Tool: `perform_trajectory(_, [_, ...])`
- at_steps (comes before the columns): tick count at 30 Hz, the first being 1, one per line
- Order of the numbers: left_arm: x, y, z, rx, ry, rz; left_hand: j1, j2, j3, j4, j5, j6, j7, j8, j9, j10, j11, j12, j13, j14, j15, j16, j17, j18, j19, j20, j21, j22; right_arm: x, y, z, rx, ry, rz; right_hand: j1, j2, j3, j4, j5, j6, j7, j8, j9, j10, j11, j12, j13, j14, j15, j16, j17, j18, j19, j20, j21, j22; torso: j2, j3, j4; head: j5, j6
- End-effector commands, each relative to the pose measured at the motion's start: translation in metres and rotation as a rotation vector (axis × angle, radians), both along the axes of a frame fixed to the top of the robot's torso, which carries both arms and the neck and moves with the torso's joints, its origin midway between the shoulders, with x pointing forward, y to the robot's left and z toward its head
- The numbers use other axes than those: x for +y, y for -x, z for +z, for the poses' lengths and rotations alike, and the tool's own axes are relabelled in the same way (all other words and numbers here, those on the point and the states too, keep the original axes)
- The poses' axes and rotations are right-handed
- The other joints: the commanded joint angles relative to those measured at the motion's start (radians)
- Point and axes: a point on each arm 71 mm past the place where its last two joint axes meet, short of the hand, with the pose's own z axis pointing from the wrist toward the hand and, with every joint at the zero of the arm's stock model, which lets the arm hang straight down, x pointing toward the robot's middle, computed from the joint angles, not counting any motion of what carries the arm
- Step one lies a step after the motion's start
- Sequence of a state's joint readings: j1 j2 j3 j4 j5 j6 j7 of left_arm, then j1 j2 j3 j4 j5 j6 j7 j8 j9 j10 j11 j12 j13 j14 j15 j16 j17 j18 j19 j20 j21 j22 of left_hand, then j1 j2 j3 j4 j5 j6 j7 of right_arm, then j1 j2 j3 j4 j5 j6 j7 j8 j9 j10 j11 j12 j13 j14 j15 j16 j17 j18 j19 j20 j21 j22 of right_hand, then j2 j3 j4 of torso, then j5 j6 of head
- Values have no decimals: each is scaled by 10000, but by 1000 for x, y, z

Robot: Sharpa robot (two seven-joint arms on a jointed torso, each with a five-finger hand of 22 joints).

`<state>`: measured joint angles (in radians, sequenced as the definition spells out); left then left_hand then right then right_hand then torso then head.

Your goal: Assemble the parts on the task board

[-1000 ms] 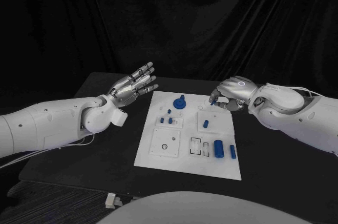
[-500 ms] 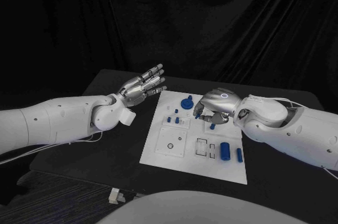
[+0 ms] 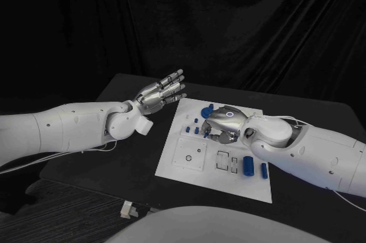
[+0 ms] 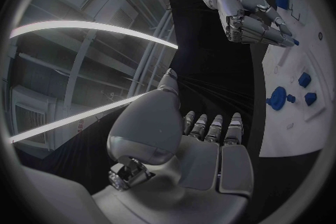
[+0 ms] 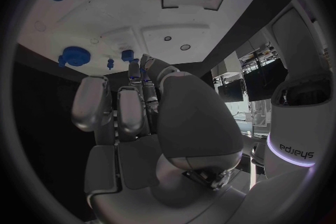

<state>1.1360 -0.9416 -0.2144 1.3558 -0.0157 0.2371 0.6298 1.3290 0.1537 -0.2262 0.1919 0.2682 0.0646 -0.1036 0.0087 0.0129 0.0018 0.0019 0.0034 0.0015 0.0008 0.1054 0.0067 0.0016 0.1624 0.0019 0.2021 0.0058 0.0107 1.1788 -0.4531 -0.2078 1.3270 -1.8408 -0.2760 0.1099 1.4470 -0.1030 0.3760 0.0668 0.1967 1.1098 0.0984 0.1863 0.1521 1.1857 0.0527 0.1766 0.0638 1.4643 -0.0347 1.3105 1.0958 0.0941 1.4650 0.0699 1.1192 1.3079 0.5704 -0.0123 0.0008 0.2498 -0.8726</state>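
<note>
The white task board lies in the middle of the black table. My right hand hovers over the board's far half with its fingers curled down, pinching a small blue peg at the fingertips. Just beyond it stands a round blue part, and two short blue pegs stand beside the fingers. Two blue cylinders lie near the board's right edge. My left hand is raised off the table left of the board, palm flat, fingers spread, holding nothing.
The board carries a square inset with a small hole and two rectangular slots nearer me. The black table reaches well left of the board. A dark curtain hangs behind.
My right hand has moved left across the board's far half, from its right edge to beside the round blue part, carrying the peg. The left hand stays raised and spread. The camera has shifted.
</note>
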Motion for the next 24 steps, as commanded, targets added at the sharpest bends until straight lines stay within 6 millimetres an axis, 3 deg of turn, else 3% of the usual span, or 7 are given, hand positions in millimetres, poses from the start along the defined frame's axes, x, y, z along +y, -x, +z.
perform_trajectory(1, [0,0,1,-205,125,240,-63,52,-53,7,36,88,-5,65,15,5,70,-15,-1,-8,-90,-67,-16,89,3,-72,-35,-9,1,1,-6,-55,305,-138,3,-92,-41,-46,35,89,132,0,345,72,23,-53,4,232,83,22,-11,-102,32,46,-13,1518,10,-10,-6,31,0])
perform_trajectory(15, [-1,0,0,-183,178,170,-72,79,-81,4,59,96,30,66,15,5,83,-15,-2,-8,-158,-67,-16,53,-1,-175,-38,-23,4,7,-14,81,246,-189,-2,-130,-43,-60,45,76,146,-19,347,77,34,-77,5,227,87,15,-20,-102,29,48,-15,1517,14,-8,-22,43,0])
perform_trajectory(24, [-2,1,-1,-82,224,18,-34,141,-59,-29,96,69,45,58,10,-7,75,-25,-9,-8,-111,-67,-16,26,0,-159,-35,-17,8,13,-19,197,136,-175,-2,-136,-38,-66,63,81,151,-24,351,96,32,-81,10,227,89,18,-12,-101,27,49,-22,1515,6,-9,-19,-47,0])
